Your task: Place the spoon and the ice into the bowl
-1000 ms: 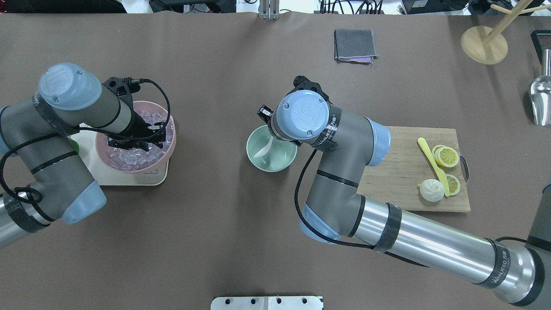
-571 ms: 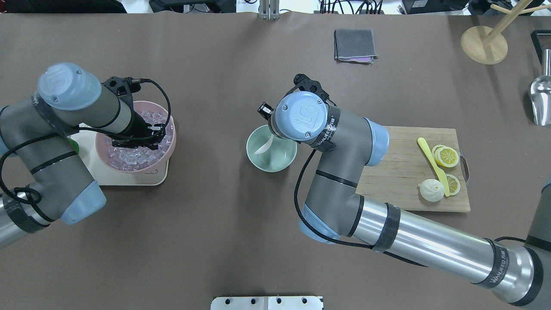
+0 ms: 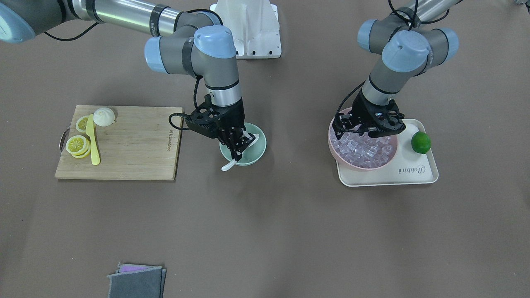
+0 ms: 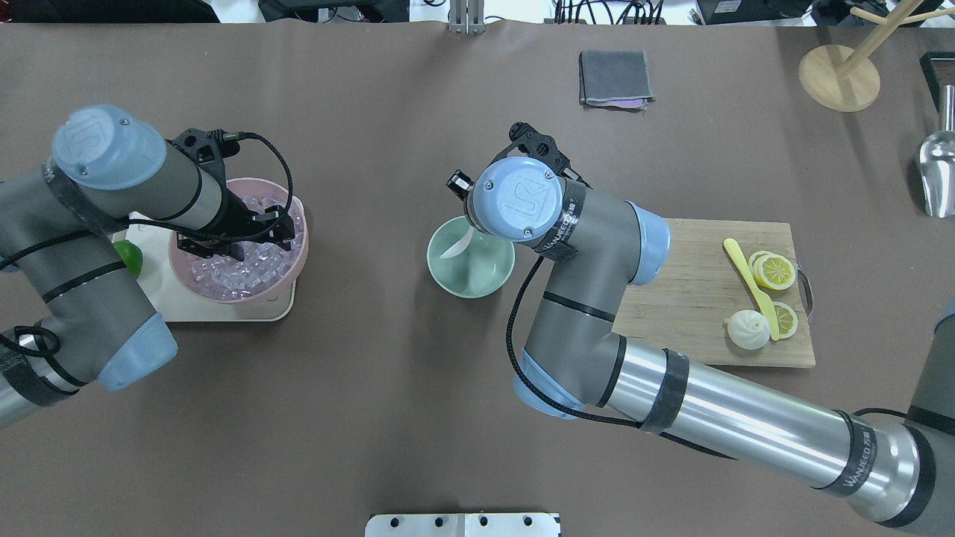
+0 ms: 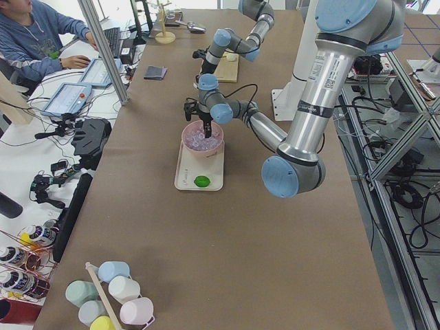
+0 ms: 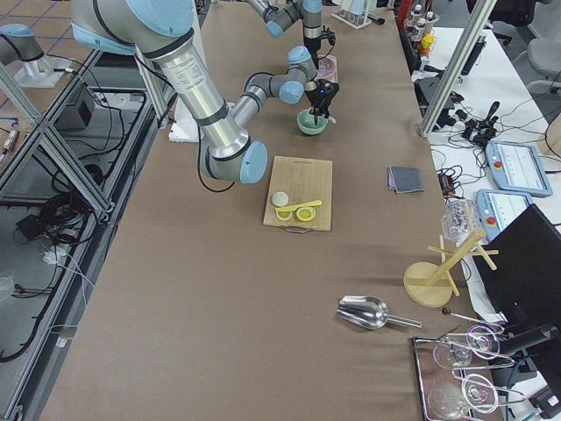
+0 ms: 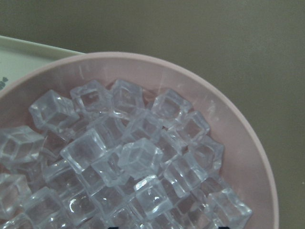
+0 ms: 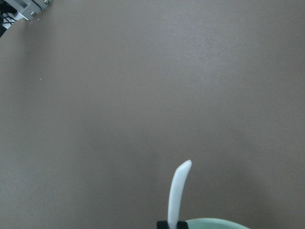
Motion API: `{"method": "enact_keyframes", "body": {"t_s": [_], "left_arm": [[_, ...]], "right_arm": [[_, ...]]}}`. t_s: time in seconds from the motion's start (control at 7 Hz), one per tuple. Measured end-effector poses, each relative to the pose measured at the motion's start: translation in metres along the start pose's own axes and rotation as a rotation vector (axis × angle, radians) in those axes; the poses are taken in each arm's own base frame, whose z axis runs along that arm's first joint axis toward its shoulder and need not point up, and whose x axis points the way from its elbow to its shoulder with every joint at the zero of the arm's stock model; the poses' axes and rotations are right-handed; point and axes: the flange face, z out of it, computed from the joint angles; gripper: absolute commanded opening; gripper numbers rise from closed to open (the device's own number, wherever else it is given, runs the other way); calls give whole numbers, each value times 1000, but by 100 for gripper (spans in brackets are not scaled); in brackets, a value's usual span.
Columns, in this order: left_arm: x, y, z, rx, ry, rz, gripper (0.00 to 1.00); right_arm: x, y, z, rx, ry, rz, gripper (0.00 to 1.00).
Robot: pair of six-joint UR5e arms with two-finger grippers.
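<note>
The mint-green bowl (image 4: 471,282) stands at mid-table; it also shows in the front view (image 3: 254,157). My right gripper (image 3: 239,148) hangs over the bowl, shut on the white spoon (image 3: 228,166). The spoon's scoop end (image 4: 455,250) lies inside the bowl and its handle (image 8: 178,191) sticks out past the far rim. My left gripper (image 3: 366,130) is open and empty, low over the ice cubes (image 7: 140,155) heaped in the pink bowl (image 4: 301,246). In the overhead view the right gripper is hidden under its wrist.
The pink bowl sits on a cream tray (image 3: 414,176) with a lime (image 3: 420,142). A cutting board (image 4: 694,298) with a yellow knife (image 4: 746,280), lemon slices (image 4: 776,270) and a bun (image 4: 747,330) lies beside the right arm. A grey cloth (image 4: 615,77) and a metal scoop (image 4: 936,168) lie farther off.
My left arm has risen a little, its open gripper still over the ice. My right wrist has moved slightly away with the spoon in it.
</note>
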Motion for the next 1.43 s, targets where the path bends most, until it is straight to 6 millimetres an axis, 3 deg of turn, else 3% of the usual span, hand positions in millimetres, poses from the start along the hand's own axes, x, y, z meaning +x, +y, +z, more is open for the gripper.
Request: {"method": "enact_keyframes", "body": {"t_s": [0.14, 0.43, 0.71, 0.86, 1.0, 1.14, 1.43], "left_arm": [[-2, -2, 4, -2, -8, -2, 72], [-3, -5, 10, -5, -18, -6, 39], [-4, -7, 9, -3, -19, -8, 36], [-5, -11, 7, 3, -18, -10, 15], [-8, -15, 3, 10, -17, -6, 7], [-9, -19, 1, 15, -16, 2, 0], [-10, -20, 0, 18, -16, 7, 0]], "right_arm": [[-7, 1, 5, 16, 2, 7, 99], [-21, -1, 2, 25, -7, 10, 100], [-26, -19, -11, 6, -15, -6, 100], [-19, -31, -20, -8, -20, -10, 100], [-8, -39, -28, -19, -29, -15, 100], [-2, -43, -34, -26, -34, -17, 100], [1, -47, -40, -28, -32, -19, 100]]}}
